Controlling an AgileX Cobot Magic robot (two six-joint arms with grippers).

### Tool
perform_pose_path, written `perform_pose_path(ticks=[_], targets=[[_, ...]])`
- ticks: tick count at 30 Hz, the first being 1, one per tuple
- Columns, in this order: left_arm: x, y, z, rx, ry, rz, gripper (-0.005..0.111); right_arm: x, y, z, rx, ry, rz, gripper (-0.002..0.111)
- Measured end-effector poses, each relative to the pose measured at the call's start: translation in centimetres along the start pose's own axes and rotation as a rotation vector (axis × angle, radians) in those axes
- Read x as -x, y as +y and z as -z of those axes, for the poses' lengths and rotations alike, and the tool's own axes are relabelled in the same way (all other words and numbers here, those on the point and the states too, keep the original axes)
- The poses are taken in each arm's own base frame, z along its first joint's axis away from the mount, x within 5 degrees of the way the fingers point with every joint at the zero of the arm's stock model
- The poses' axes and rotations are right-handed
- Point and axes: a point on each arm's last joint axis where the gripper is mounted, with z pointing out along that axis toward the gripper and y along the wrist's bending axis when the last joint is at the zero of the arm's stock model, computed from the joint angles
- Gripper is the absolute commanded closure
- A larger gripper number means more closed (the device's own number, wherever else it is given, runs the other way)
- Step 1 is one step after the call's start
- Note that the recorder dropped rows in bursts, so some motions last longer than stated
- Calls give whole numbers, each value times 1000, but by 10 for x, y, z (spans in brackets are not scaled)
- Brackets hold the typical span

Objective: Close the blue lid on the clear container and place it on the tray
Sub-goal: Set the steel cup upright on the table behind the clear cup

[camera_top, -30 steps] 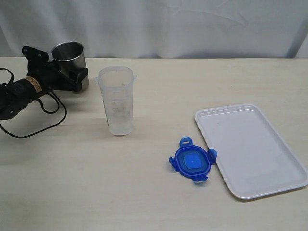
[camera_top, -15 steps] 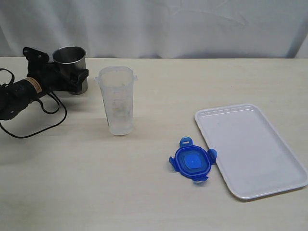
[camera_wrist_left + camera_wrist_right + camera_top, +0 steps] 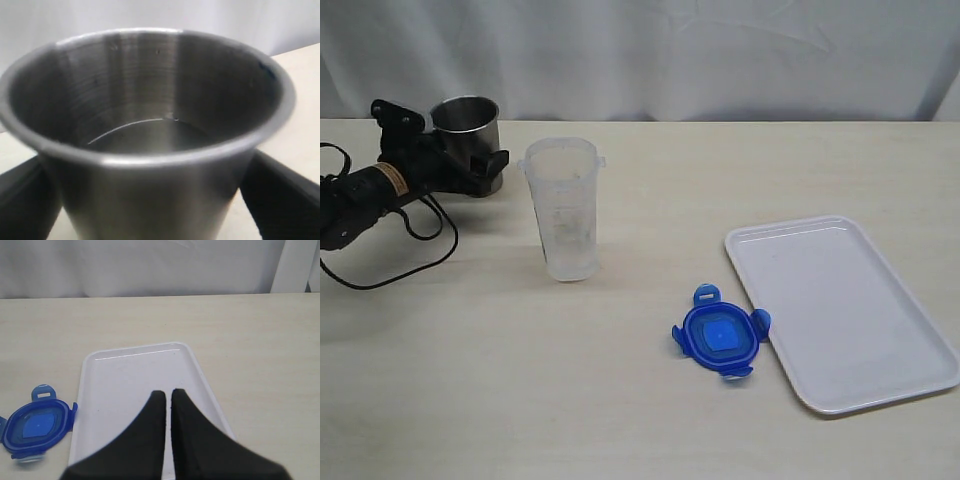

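Observation:
The clear container (image 3: 563,210) stands upright and uncovered on the table, left of centre. The blue lid (image 3: 720,338) (image 3: 35,426) lies flat on the table, touching the tray's near-left edge. The white tray (image 3: 840,310) (image 3: 135,351) lies at the right with nothing on it. My left gripper (image 3: 472,163) (image 3: 155,205) is open at the far left, its fingers (image 3: 287,197) either side of a steel cup with a gap showing. My right gripper (image 3: 165,392) is shut on nothing short of the tray and is out of the exterior view.
The grey steel cup (image 3: 466,118) (image 3: 150,100) stands on the table at the back left, a hand's width from the clear container. A black cable (image 3: 390,270) loops on the table beside the left arm. A white curtain hangs behind the table.
The steel cup came down from a raised position onto the table. The left fingers have spread slightly off its sides. The container, lid and tray have not moved.

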Motion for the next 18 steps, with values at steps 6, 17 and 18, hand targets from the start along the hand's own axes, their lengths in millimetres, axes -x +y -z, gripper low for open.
perform_pose_path(ticks=[6, 17, 18], targets=[[-4, 5, 0, 51, 47, 38, 2, 0, 0, 0, 0, 0, 0, 104], [-13, 1, 6, -83, 136, 7, 2, 0, 0, 0, 0, 0, 0, 104], [-14, 3, 9, -77, 138, 22, 2, 0, 0, 0, 0, 0, 0, 104]])
